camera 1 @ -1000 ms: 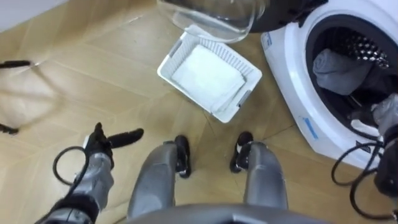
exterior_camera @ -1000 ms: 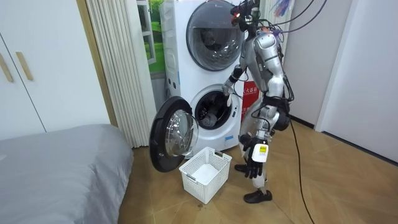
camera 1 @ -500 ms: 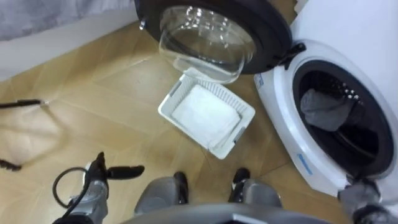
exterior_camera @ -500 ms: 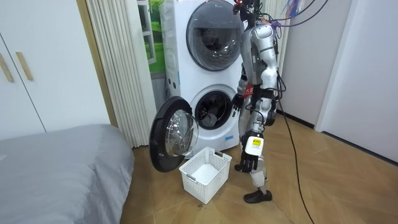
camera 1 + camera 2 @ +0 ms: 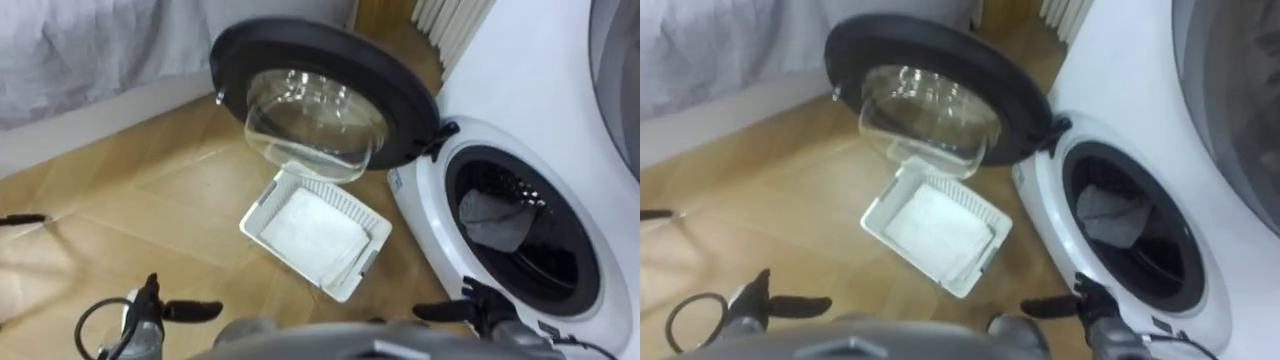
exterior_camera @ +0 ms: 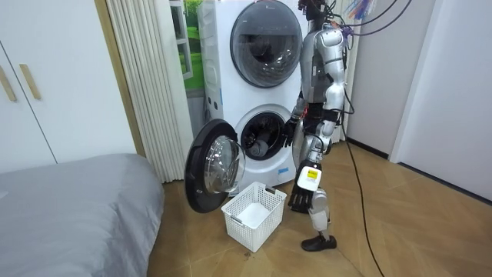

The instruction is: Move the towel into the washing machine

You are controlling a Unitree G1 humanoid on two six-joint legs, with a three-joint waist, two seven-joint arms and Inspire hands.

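The grey towel (image 5: 495,222) is lying bunched inside the drum of the washing machine (image 5: 415,218). It is sitting past the right hand's fingers and well apart from them, with nothing touching it.

The right hand (image 5: 478,306) is hovering just outside the lower rim of the round opening. Its fingers (image 5: 436,312) are stretching out straight and gripping nothing, and their tips are pointing away from the drum, toward the basket (image 5: 262,200).

The white basket is sitting on the wooden floor (image 5: 150,190) between the two sets of fingertips and a little ahead of them. It is holding a flat white layer on its bottom. Beyond the basket, farther from both hands, the machine's round door (image 5: 320,95) is hanging wide open, its glass bowl facing the basket.

The left hand (image 5: 150,310) is hanging low on the far side of the basket from the machine. Its fingers (image 5: 195,310) are likewise lying straight and empty, pointing toward the basket without touching it. Past those fingers, a grey bed (image 5: 90,50) is showing at the edge of the floor.

In the room view the robot is standing upright beside the machine's open front, with the basket on the floor next to its feet.
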